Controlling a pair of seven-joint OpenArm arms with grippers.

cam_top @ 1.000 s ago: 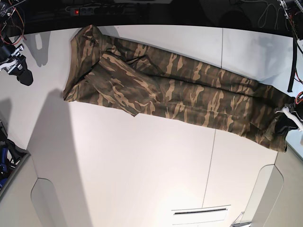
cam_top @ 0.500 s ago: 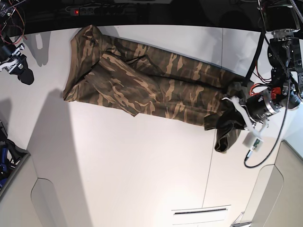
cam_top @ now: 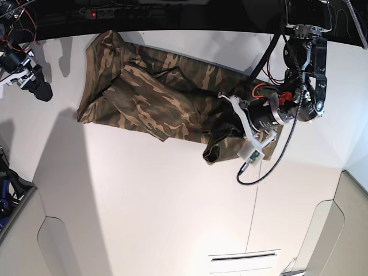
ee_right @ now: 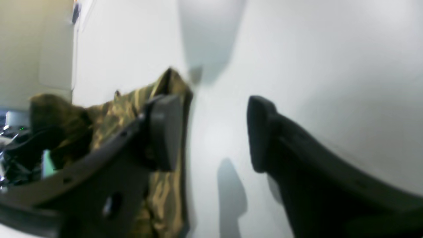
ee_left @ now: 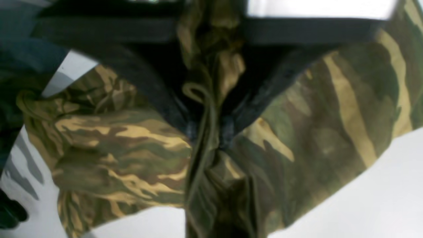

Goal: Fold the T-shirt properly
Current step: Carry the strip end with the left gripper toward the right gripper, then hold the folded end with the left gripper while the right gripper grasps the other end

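The camouflage T-shirt (cam_top: 149,98) lies in a long band from the table's back left toward the middle. Its right end is lifted and doubled back in a bunch. My left gripper (cam_top: 229,122) holds that bunch. In the left wrist view its black fingers (ee_left: 165,99) meet at a ridge of T-shirt (ee_left: 115,145) fabric, and the left gripper (ee_left: 206,134) is shut on it. My right gripper (cam_top: 34,86) hovers off the shirt's left edge. In the right wrist view the right gripper (ee_right: 214,132) stands open over bare table, with the T-shirt (ee_right: 132,102) behind its left finger.
A black cable (cam_top: 270,167) loops down from the left arm over the white table (cam_top: 172,201). Dark gear (cam_top: 8,190) stands at the left edge.
The left arm has carried the shirt's right end leftward toward the middle, doubling the fabric over. The right gripper has opened and shifted slightly right.
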